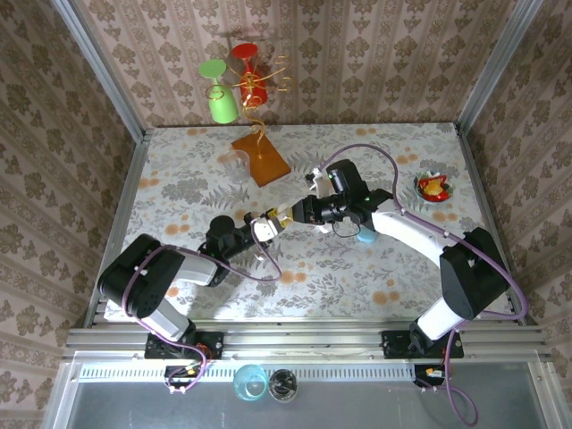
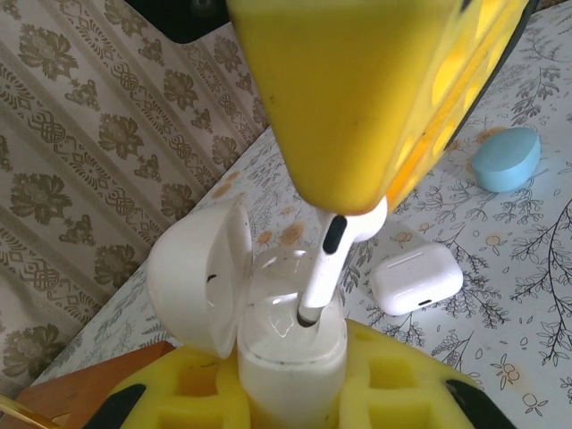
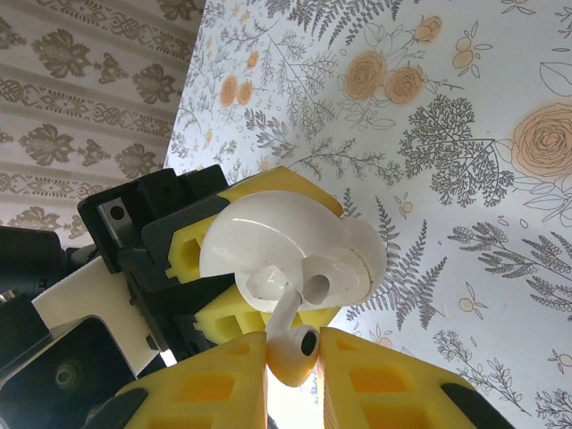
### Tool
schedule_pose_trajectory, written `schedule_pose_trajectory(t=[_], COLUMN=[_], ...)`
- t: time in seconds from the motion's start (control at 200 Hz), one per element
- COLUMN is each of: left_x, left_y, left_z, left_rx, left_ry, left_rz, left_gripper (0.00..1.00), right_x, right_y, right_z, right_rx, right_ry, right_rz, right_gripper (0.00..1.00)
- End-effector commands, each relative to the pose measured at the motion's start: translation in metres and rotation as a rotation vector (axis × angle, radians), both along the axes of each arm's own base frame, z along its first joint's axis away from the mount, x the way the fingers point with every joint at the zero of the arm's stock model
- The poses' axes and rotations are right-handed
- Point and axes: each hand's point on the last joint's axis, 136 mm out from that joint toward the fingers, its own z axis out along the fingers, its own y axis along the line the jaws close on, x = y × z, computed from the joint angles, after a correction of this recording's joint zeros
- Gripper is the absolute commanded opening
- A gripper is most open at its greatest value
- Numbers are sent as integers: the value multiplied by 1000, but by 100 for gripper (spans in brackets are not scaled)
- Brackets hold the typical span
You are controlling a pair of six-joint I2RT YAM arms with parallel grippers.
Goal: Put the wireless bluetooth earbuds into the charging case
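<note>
An open white charging case (image 2: 286, 357) stands upright between my left gripper's yellow foam pads (image 2: 179, 389), lid (image 2: 198, 279) swung back to the left. My left gripper (image 1: 262, 229) is shut on the case. A white earbud (image 3: 291, 350) is pinched by its head between my right gripper's yellow pads (image 3: 219, 384). Its stem (image 2: 323, 273) points down into one socket of the case, tip at the socket mouth. My right gripper (image 1: 288, 217) meets the left one mid-table. In the right wrist view the case (image 3: 295, 255) shows one empty socket beside the stem.
A second, closed white case (image 2: 416, 280) lies on the floral cloth. A light blue round pod (image 2: 506, 159) sits beyond it. An orange board (image 1: 261, 159), a stand with green and red cups (image 1: 234, 85) and a small bowl (image 1: 433, 188) are at the back.
</note>
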Motion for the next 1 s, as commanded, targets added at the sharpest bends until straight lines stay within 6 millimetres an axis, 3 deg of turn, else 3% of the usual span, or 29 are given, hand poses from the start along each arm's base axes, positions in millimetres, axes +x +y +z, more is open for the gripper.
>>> schedule_pose_trajectory(t=[0.0, 0.51, 0.71, 0.85, 0.91, 0.995], left_x=[-3, -10, -9, -4, -4, -2], left_y=[1, -4, -4, 0, 1, 2], left_z=[0, 11, 8, 9, 11, 16], left_rx=[11, -17, -28, -51, -68, -114], left_ry=[-23, -9, 29, 51, 58, 85], left_rz=[-5, -40, -35, -17, -20, -26], left_gripper=[0, 0, 0, 0, 0, 0], right_x=[3, 11, 12, 11, 10, 8], right_y=[1, 6, 0, -11, -17, -21], right_z=[7, -10, 3, 7, 4, 0], right_rx=[1, -14, -13, -28, -44, -60], right_ry=[12, 53, -14, -50, -56, -48], right_rz=[3, 0, -19, -55, -75, -90], right_gripper=[21, 23, 46, 53, 53, 43])
